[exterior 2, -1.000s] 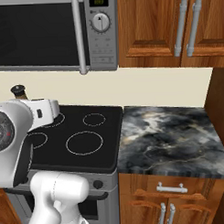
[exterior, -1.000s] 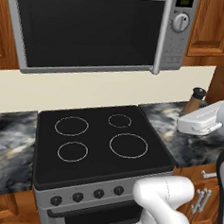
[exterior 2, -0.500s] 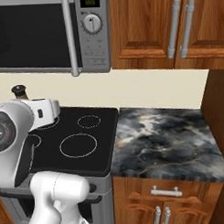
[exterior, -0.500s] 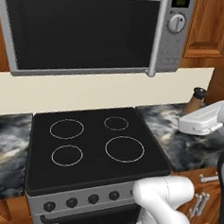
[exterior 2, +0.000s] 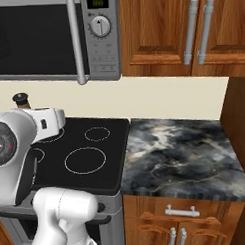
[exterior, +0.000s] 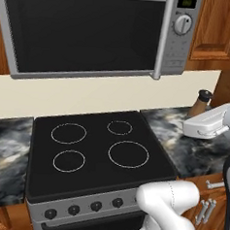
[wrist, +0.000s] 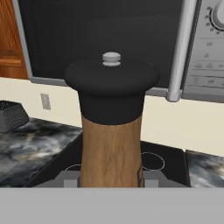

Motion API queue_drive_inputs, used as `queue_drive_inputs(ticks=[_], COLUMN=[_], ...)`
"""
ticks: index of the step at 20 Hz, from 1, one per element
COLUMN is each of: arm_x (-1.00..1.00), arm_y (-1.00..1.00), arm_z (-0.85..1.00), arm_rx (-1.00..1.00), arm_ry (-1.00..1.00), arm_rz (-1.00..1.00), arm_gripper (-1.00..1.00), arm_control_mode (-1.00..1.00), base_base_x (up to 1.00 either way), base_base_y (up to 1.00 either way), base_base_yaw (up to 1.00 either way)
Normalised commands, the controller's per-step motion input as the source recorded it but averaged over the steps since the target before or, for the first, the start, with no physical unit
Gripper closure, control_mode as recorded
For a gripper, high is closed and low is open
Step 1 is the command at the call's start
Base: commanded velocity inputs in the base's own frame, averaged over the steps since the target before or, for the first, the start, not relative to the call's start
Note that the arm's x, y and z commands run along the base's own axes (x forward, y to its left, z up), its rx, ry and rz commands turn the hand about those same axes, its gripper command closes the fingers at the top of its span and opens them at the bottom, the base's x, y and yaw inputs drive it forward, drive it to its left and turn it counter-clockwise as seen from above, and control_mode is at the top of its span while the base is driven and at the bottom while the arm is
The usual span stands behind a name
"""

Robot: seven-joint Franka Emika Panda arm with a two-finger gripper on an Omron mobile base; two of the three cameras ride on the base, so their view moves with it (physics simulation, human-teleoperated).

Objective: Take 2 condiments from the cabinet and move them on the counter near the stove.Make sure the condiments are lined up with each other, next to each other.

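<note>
Grey steel and black glass make up the stove [exterior: 97, 157], the largest thing before the base, with a grey microwave [exterior: 93, 30] hung above it and reddish-brown upper cabinet doors [exterior 2: 191, 32] to the right. Dark marbled counter [exterior 2: 181, 160] is seen on both sides of the range; on the stretch to the right of the stove nothing is standing yet in the right base view. A dark basket-like object [wrist: 11, 114] is seen at the edge of the hand view, resting on the counter to one side of the range.

The tan-brown shaker [wrist: 110, 127] with its black cap is held upright in the gripper [wrist: 110, 181], whose jaws are closed against its lower body; the fingertips are mostly hidden behind it at the bottom of the hand view. In the left base view its capped top [exterior: 201, 101] is seen just behind the white hand, raised above the counter to the right of the stove.

One condiment is judged to be out of the cabinet and in carriage toward its place, not yet set down. The red bottle is judged to be unfetched. Left to be done: placing this shaker near the stove, then fetching the second container and lining it up beside the first.
</note>
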Motion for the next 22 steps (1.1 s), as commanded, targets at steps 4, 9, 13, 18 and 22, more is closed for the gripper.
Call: queue_drive_inputs(ticks=[4, 9, 13, 18, 22], arm_x=[0.0, 0.0, 0.0, 0.04, 0.23], arm_y=[0.0, 0.0, 0.0, 0.0, -0.08], arm_z=[0.0, 0.0, 0.0, -0.07, -0.28], arm_rx=[0.0, 0.0, 0.0, 0.0, 0.0], arm_ry=[0.0, 0.0, 0.0, 0.0, 0.02], arm_rz=[0.0, 0.0, 0.0, 0.0, 0.04], arm_gripper=[1.0, 1.0, 1.0, 1.0, 1.0], arm_control_mode=[1.0, 1.0, 1.0, -1.0, -1.0], base_base_x=[0.4, 0.48, 0.54, 0.3, 0.0], base_base_y=[0.0, 0.0, 0.0, 0.0, 0.0], base_base_yaw=[0.0, 0.0, 0.0, 0.0, 0.0])
